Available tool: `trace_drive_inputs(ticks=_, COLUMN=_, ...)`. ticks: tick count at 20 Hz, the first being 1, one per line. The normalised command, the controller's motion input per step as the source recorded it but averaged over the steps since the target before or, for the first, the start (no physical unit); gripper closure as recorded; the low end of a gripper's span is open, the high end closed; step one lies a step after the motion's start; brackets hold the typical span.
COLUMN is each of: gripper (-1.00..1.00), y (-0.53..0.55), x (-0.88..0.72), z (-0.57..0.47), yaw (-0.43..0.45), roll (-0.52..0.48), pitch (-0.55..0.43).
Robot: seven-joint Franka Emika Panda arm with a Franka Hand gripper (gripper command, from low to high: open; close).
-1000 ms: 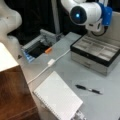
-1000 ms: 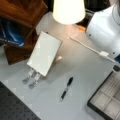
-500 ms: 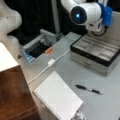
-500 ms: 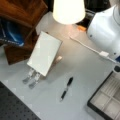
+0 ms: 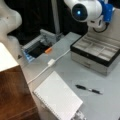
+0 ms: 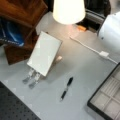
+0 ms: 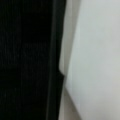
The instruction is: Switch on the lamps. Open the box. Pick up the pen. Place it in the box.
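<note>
The lamp (image 6: 68,10) glows, its cream-white shade standing at a front view's top. The box (image 5: 96,53) stands open at a front view's right, its beige compartments showing; one corner of it shows (image 6: 107,98) at a front view's bottom right. The slim black pen (image 5: 88,89) with its silvery middle lies flat on the grey table in front of the box, and shows too near a front view's bottom (image 6: 66,88). The white arm (image 5: 85,11) hangs above the box's back edge. The gripper shows at a front view's top right; the wrist view holds only a dark surface beside a pale one.
A white spiral-bound notebook (image 5: 58,98) lies left of the pen, propped up (image 6: 45,52) beside the brown cabinet (image 6: 22,15). A white cable with a plug block (image 5: 51,62) crosses the table. A dark tray with an orange piece (image 5: 48,50) sits behind it.
</note>
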Motion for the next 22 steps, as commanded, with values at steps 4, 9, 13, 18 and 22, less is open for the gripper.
trace_drive_inputs(ticks=4, gripper=-1.00, y=0.02, x=-0.09, z=-0.09, yaw=-0.156, roll=0.092, pitch=-0.017)
trace_drive_inputs(ticks=9, gripper=-1.00, y=-0.13, x=-0.13, z=-0.02, yaw=-0.116, roll=0.040, pitch=0.050)
trace_drive_inputs(ticks=13, gripper=-1.00, y=-0.26, x=-0.17, z=0.00, yaw=-0.056, roll=-0.086, pitch=0.091)
trace_drive_inputs(ticks=18, gripper=-1.00, y=-0.35, x=-0.07, z=0.02, yaw=0.087, roll=-0.199, pitch=0.075)
trace_drive_inputs(ticks=22, gripper=-1.00, y=-0.41, x=0.12, z=0.07, yaw=0.177, roll=-0.324, pitch=0.091)
